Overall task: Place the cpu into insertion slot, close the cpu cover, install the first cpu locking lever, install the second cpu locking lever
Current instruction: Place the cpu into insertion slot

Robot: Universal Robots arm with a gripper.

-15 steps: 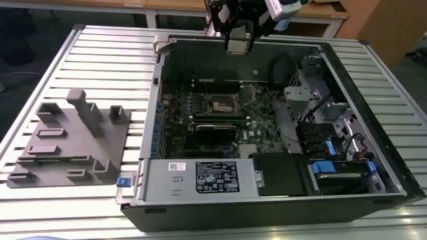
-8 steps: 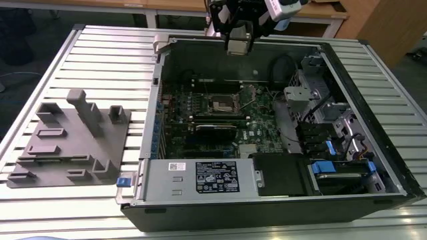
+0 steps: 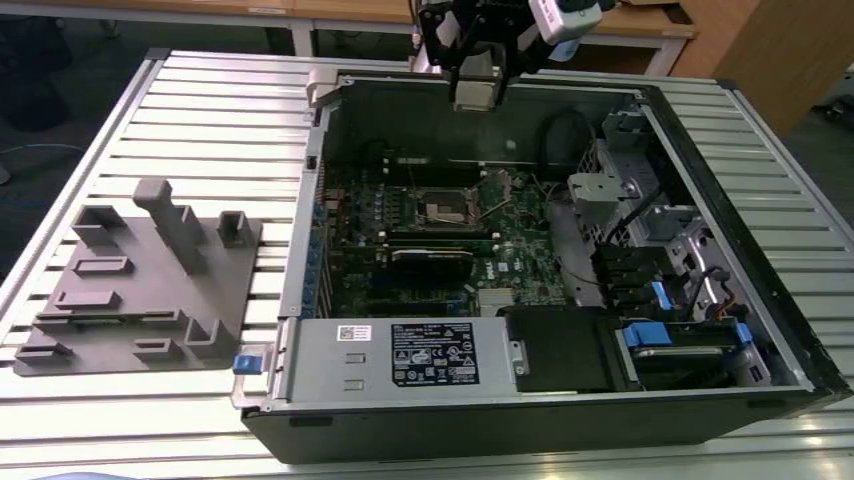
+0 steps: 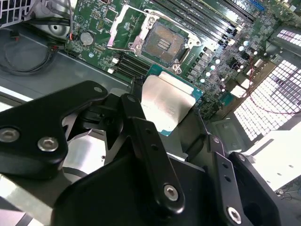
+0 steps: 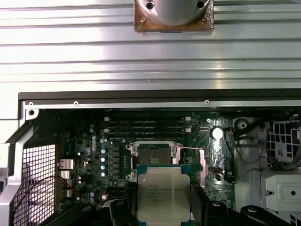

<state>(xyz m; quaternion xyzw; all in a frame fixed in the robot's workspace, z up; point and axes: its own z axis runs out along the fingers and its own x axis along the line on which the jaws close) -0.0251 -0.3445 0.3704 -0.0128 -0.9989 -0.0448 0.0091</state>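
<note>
My gripper (image 4: 167, 112) is shut on the cpu (image 4: 165, 100), a flat grey metal square with a green edge held between the two black fingers (image 4: 141, 123). In the first wrist view the cpu (image 5: 162, 192) hangs in front of the insertion slot (image 5: 153, 155), well above it. The insertion slot (image 4: 162, 42) lies uncovered on the green board, its dark centre showing. The cpu cover (image 4: 123, 21) stands swung open beside it. In the exterior view the gripper (image 3: 478, 98) hovers over the case's far wall, and the insertion slot (image 3: 447, 206) sits mid-board below.
The open computer case (image 3: 300, 240) lies on a slatted metal table (image 3: 200, 110). A grey moulded fixture (image 3: 140, 280) sits at the exterior view's left. The power supply (image 3: 400, 355), black memory slots (image 5: 143, 125), cables (image 4: 28, 56) and drive bays (image 3: 674, 300) surround the board.
</note>
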